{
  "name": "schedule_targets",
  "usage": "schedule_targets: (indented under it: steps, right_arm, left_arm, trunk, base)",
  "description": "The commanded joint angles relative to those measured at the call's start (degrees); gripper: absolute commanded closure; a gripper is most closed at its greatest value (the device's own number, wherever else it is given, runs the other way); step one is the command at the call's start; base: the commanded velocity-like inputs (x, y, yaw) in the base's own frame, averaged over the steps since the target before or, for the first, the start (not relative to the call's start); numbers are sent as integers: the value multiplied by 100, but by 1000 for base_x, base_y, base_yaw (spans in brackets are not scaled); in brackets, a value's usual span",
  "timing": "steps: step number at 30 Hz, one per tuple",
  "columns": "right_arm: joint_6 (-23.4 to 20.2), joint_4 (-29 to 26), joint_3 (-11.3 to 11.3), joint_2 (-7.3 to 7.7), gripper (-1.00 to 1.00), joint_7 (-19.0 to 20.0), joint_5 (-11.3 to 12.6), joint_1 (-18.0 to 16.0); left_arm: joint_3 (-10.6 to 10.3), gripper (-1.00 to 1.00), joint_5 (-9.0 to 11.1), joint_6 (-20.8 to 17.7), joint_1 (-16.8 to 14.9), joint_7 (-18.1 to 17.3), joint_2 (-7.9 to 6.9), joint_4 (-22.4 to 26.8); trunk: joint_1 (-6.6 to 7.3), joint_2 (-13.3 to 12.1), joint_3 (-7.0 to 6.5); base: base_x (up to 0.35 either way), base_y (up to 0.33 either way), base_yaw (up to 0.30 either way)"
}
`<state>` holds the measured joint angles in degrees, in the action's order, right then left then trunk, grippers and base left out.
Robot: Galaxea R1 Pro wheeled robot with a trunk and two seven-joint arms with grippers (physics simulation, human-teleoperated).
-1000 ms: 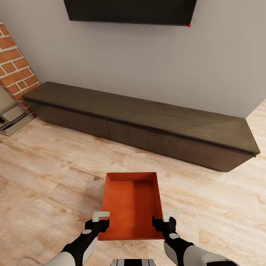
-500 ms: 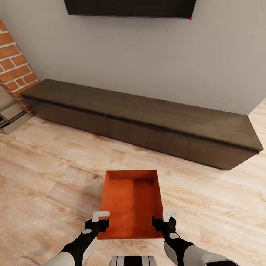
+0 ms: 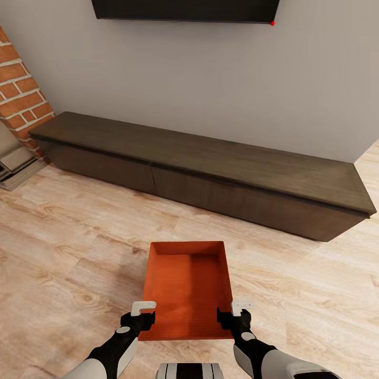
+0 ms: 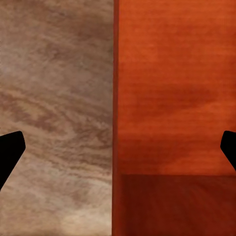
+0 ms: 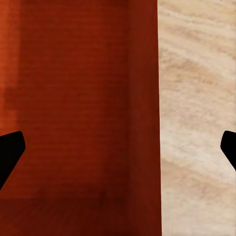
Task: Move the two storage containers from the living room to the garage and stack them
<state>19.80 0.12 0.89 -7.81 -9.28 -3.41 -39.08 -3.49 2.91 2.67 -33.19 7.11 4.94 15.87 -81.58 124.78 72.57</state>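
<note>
Living room here: pale wood plank floor [image 3: 63, 252] underfoot, a long dark-brown low cabinet [image 3: 210, 173] running along the grey wall, the bottom edge of a black wall TV [image 3: 184, 9] above it, and a red brick column [image 3: 21, 100] at the far left.

Dead ahead of the robot, resting on the planks, is one orange-red rectangular storage container [image 3: 188, 289], open side up. Its long axis points straight away from the trunk toward the cabinet, with the near short end between the two arms. The left gripper [image 3: 143, 315] straddles the left long wall near that end, the right gripper [image 3: 233, 313] the right wall, so both sit equally close. In each wrist view the wall edge runs between the dark fingertips [image 4: 10, 152] with a visible gap to either side, so the jaws are not clamped yet.

Against a second ago, the cabinet, TV and container sit slightly differently in frame while the grippers keep their places: the camera has moved, the container hasn't. My read: lining up to grasp, garage yet to come.
</note>
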Motion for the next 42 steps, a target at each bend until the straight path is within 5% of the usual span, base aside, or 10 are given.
schedule_targets:
  steps: [1,42]
  right_arm:
    - [10,6,6,-2,-100,-39,-37,-3]
    - [15,6,-1,121,-100,-39,-28,-3]
  left_arm:
    - [-38,-100,30,20,-3,32,-2,-5]
    - [-29,-100,25,22,-3,32,-2,-5]
  trunk:
    - [1,1,3]
    - [-65,122,57]
  base:
    - [0,0,0]
    - [0,0,0]
